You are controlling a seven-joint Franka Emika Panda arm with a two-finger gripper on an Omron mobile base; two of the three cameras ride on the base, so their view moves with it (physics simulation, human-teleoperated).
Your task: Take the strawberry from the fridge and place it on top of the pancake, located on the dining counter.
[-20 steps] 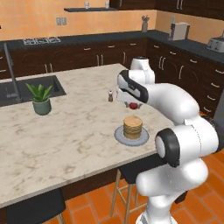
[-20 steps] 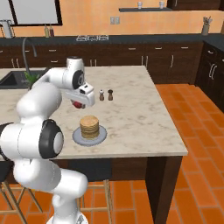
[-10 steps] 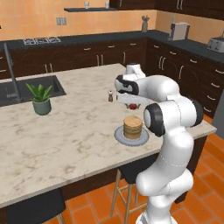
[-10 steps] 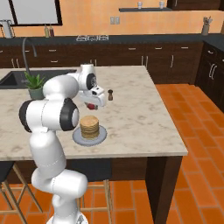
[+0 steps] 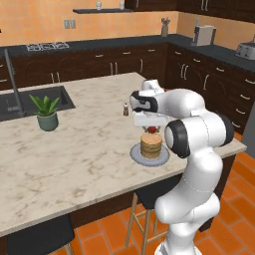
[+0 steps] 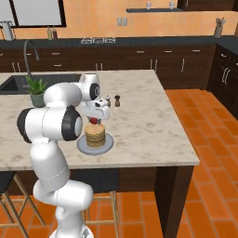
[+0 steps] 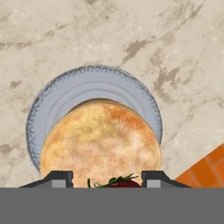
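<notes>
One strawberry (image 5: 151, 130): bright red, held between the jaws directly above the pancake stack; seen from the right base camera (image 6: 94, 121) it hangs just over the top disc, whether touching it I cannot tell. In the hand view (image 7: 124, 183) only its top and green leaves show at the lower edge, between the two dark tips.
Gripper (image 5: 151, 128): pointing straight down over the stack, jaws closed on the strawberry; also seen from the right side (image 6: 95, 120).
Pancake (image 5: 151, 145): a short stack of tan-golden discs, upright, sitting on the plate; from the hand view (image 7: 99, 142) its round top is browned unevenly and lies toward the lower part of the plate.
Plate (image 5: 135, 155): round, grey, with a ribbed rim, flat on the worktop near the edge by the robot.
Worktop (image 5: 84, 144): marbled beige-white island top, the dining counter, with a dark base.
Shakers (image 6: 112, 100): two small ones, one light and one dark, standing side by side on the worktop, behind the plate and apart from it.
Potted plant (image 5: 46, 112): green leaves in a grey pot, well apart from the plate, just beside the inset sink (image 5: 30, 102).
Stool (image 5: 160, 192): dark seat tucked under the worktop edge below the plate.
Floor (image 6: 204, 139): orange tiles.
</notes>
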